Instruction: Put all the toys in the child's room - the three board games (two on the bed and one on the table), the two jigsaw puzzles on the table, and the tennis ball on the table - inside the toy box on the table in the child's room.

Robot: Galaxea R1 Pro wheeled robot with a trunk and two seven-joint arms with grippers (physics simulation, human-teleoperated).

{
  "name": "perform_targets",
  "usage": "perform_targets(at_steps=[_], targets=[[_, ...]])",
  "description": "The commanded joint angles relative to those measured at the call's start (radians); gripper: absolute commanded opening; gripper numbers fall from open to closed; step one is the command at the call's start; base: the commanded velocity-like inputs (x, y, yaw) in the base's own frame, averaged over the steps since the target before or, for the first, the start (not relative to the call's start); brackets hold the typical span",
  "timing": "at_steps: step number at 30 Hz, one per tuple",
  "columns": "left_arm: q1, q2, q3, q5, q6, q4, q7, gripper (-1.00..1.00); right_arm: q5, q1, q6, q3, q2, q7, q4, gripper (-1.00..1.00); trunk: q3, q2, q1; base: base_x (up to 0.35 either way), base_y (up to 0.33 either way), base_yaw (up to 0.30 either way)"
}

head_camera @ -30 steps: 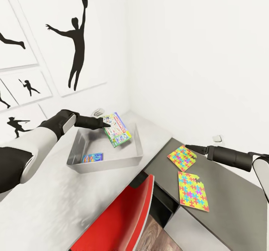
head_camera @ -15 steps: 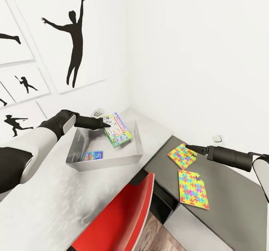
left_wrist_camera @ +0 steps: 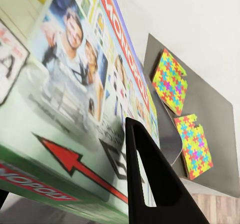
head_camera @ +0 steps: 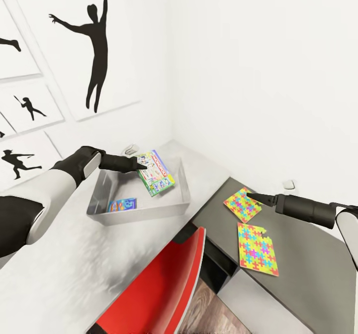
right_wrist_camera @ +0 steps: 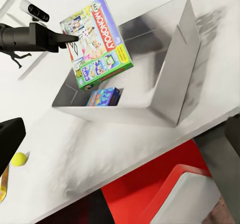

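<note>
The left gripper (head_camera: 140,165) clamps a green-and-white Monopoly game box (head_camera: 156,172) above the shallow grey metal toy box (head_camera: 183,187). The right gripper (head_camera: 250,195) hovers over a multicoloured jigsaw puzzle sheet (head_camera: 241,204) on the tabletop; I cannot tell its opening.

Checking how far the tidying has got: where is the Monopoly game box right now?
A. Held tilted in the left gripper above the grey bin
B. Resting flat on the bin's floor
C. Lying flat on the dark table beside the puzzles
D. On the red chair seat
A. The left gripper grips the Monopoly box tilted above the toy box, where a smaller blue game box lies.
</note>
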Motion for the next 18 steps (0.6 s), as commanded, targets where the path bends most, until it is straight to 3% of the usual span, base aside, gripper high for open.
perform_targets(at_steps=[1,18], targets=[[-0.001,0.001,-0.004,0.006,0.006,-0.001,-0.001,-1.0,0.004,-0.001,0.004,-0.001,0.0,0.006,0.0,1.0,-0.004,-0.002,0.001,0.0,0.0,0.0],[-0.001,0.001,-0.002,0.01,0.002,-0.001,-0.001,-1.0,0.004,0.0,0.004,-0.001,0.0,0.006,0.0,1.0,-0.031,-0.002,0.001,0.0,0.0,0.0]])
